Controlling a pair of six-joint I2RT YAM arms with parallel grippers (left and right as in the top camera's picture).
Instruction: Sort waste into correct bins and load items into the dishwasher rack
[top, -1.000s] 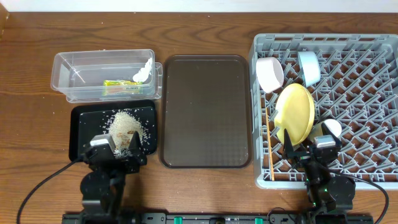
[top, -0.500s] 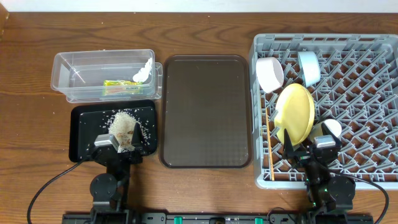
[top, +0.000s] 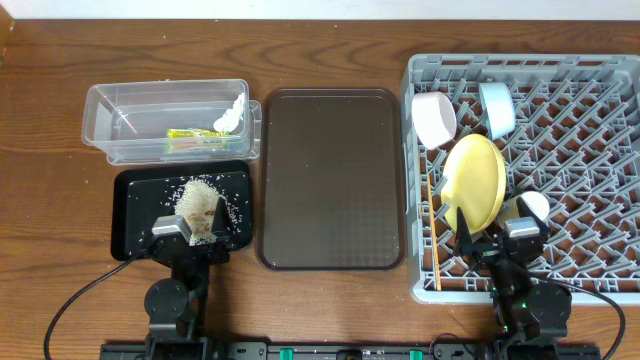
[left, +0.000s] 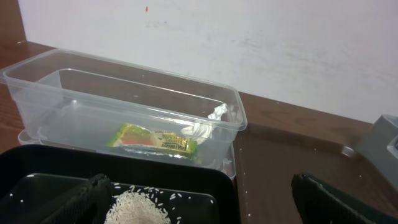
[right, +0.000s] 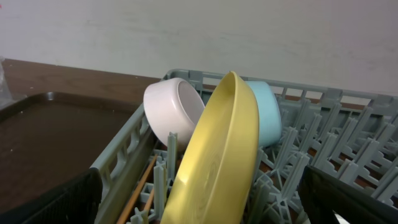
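The clear tub (top: 120, 140) holds the yellow-green wrapper (top: 195, 136) and the white tissue (top: 233, 112); both also show in the left wrist view, the wrapper (left: 155, 140) and the tissue (left: 221, 112). The black tray (top: 130, 200) holds the rice scraps (top: 200, 198). The grey rack (top: 580, 150) holds the white bowl (top: 433, 118), the blue bowl (top: 496, 108), the yellow plate (top: 474, 182) on edge, the pale cup (top: 530, 206) and the chopsticks (top: 437, 250). My left gripper (top: 190, 226) is open and empty over the black tray's near edge. My right gripper (top: 495, 240) is open and empty at the rack's near edge, facing the plate (right: 217, 155).
The brown serving tray (top: 330, 180) lies between the bins and the rack, with nothing on it. A few rice grains lie loose in the black tray (left: 186, 177). Bare wooden table (top: 50, 220) surrounds everything.
My left arm shifted its pose slightly at the black tray's near edge a second ago and has been still since. The right arm has not moved.
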